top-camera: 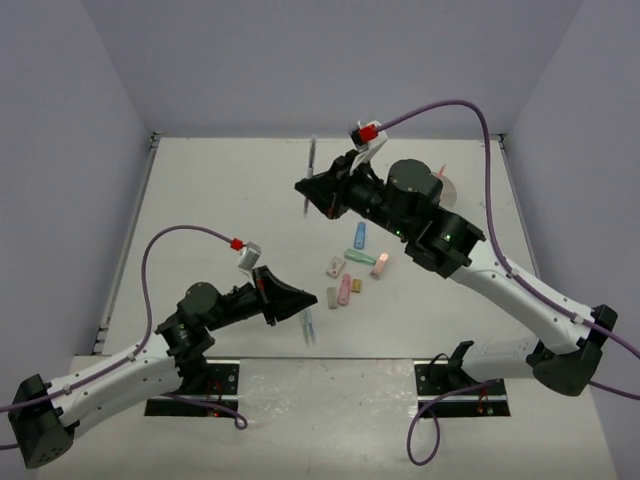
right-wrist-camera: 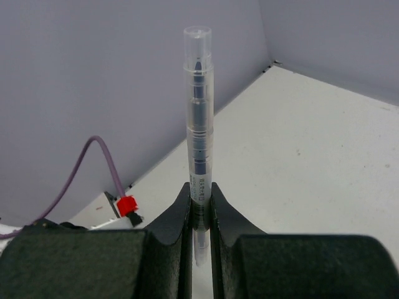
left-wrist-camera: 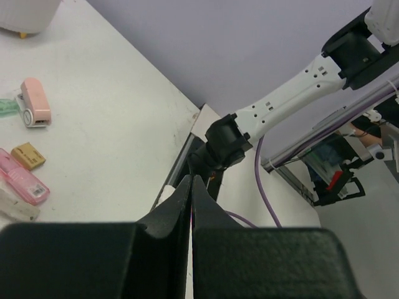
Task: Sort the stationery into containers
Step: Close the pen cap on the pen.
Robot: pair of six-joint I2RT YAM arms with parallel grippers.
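Observation:
My right gripper [top-camera: 308, 192] is shut on a clear pen with a dark core [right-wrist-camera: 198, 112] and holds it above the far middle of the table; the pen also shows in the top view [top-camera: 311, 160]. My left gripper [top-camera: 314, 298] is shut and empty, well above the near middle [left-wrist-camera: 191, 182]. Small blocks lie between the arms: light blue [top-camera: 360, 235], green [top-camera: 360, 256], pink [top-camera: 345, 290], tan [top-camera: 357, 286]. Two thin pens [top-camera: 308, 325] lie by the left gripper. The white tub [top-camera: 450, 188] is mostly hidden behind the right arm; its edge shows in the left wrist view [left-wrist-camera: 25, 15].
In the left wrist view a pink block [left-wrist-camera: 34, 103], a tan block [left-wrist-camera: 28, 156] and a long pink block [left-wrist-camera: 22, 177] lie at left. The right arm's base [left-wrist-camera: 224, 140] stands at the table's near edge. Walls close the table on three sides.

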